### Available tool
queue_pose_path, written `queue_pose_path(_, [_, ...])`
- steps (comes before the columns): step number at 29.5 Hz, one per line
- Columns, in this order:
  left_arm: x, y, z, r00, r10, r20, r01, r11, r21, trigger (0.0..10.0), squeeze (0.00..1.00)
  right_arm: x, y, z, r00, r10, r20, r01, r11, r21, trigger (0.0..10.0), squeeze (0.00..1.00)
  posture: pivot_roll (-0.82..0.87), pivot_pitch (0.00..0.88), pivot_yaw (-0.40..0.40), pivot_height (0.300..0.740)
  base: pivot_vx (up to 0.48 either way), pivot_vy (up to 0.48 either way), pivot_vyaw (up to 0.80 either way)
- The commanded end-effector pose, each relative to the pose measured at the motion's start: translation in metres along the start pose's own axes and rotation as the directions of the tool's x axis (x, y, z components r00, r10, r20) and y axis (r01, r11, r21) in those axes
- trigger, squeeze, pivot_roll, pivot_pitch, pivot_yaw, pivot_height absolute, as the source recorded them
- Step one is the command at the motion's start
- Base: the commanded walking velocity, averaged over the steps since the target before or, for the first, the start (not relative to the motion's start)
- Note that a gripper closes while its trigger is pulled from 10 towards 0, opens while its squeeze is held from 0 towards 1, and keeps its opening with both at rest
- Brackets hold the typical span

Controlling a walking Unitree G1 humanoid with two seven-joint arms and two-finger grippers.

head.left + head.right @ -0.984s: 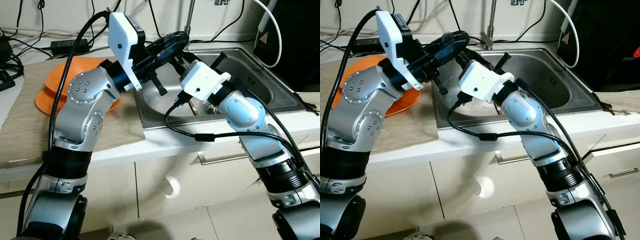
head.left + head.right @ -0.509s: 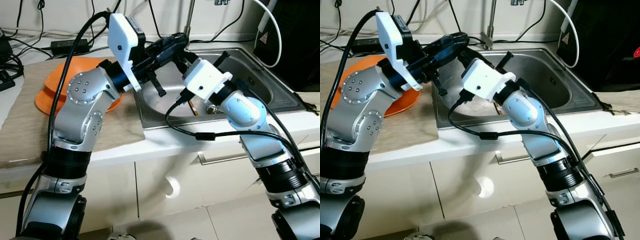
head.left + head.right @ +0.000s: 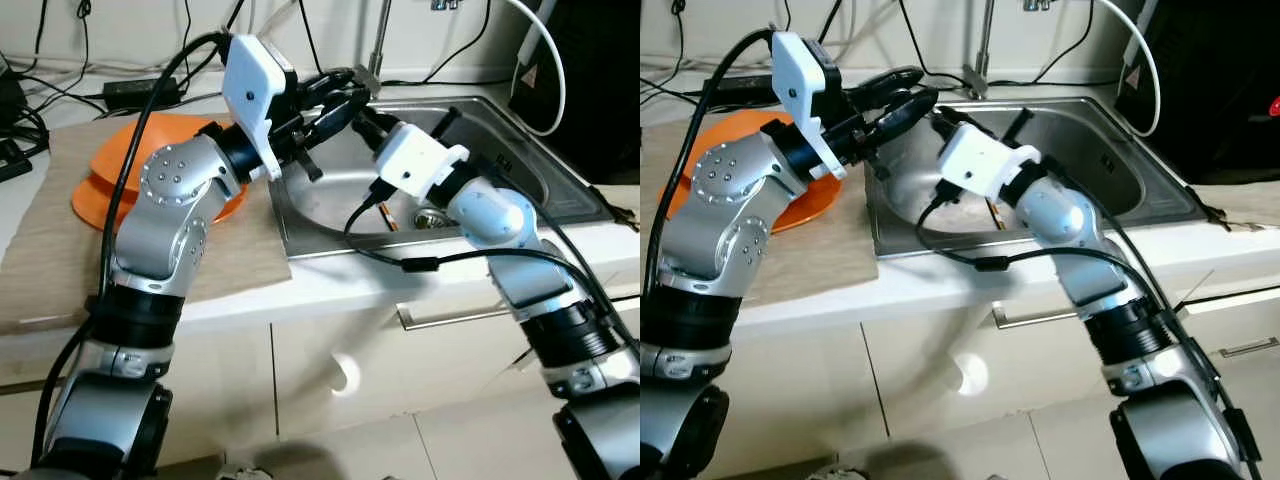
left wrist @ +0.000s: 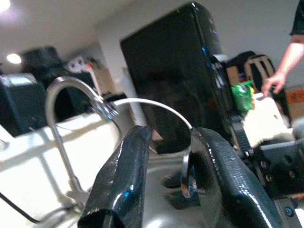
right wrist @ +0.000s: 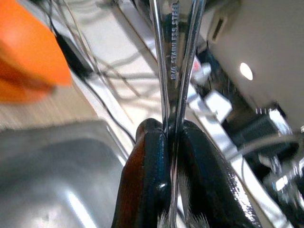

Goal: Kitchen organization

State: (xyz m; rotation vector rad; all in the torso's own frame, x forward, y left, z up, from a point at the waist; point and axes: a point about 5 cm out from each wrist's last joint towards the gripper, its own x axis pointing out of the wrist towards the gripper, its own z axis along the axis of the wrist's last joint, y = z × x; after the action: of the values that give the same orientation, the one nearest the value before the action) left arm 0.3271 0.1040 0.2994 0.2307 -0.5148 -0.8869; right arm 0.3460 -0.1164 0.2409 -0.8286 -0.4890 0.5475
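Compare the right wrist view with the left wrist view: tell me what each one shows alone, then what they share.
Right wrist view alone: the right gripper clamped on thin steel utensil handles, an orange plate, and the sink basin. Left wrist view alone: the left gripper with fingers apart, the faucet, a black appliance, and a person's hand. Shared: the white counter.

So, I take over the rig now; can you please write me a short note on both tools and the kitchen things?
Right tool: shut on a stainless steel utensil, gripped by its handle above the sink.
Left tool: open, one finger on either side of a shiny metal piece, probably that utensil's other end; no grip seen.
Orange plates are stacked on the mat left of the sink. A thin brown stick lies in the basin.
Done: utensil is in hand. Left: probably put it away.
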Motion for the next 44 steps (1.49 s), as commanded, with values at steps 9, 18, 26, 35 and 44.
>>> queue_pose_path(9, [-0.014, 0.025, 0.023, 0.991, 0.101, 0.088, -0.104, 0.994, 0.034, 10.0, 0.00, -0.012, -0.023, -0.051, 0.980, -0.035, -0.198, 0.043, 0.999, 0.033, 0.0, 0.00, 0.07, 0.019, -0.060, 0.740, 0.000, 0.000, 0.00])
queue_pose_path(18, [-0.035, 0.005, -0.010, 0.983, -0.076, -0.168, 0.086, 0.995, 0.050, 10.0, 0.00, 0.008, -0.019, -0.070, 0.956, 0.086, -0.280, -0.025, 0.977, 0.213, 10.0, 0.00, 0.07, 0.053, -0.061, 0.740, 0.000, 0.000, 0.00])
queue_pose_path(26, [-0.047, -0.015, -0.016, 0.965, -0.122, -0.232, 0.126, 0.992, 0.002, 10.0, 0.00, 0.021, 0.002, -0.075, 0.921, 0.170, -0.351, -0.041, 0.937, 0.347, 10.0, 0.00, 0.11, 0.111, -0.070, 0.740, 0.000, 0.000, 0.00])
queue_pose_path(35, [-0.067, -0.022, -0.017, 0.928, -0.136, -0.348, 0.153, 0.988, 0.021, 10.0, 0.00, 0.018, 0.018, -0.086, 0.890, 0.141, -0.434, 0.081, 0.887, 0.455, 10.0, 0.00, 0.19, 0.160, -0.089, 0.740, 0.000, 0.000, 0.00])
queue_pose_path(44, [-0.080, -0.019, -0.026, 0.901, -0.042, -0.432, 0.058, 0.998, 0.024, 10.0, 0.00, 0.014, 0.027, -0.092, 0.868, 0.142, -0.476, 0.105, 0.884, 0.455, 10.0, 1.00, 0.20, 0.162, -0.095, 0.740, 0.000, 0.000, 0.00])
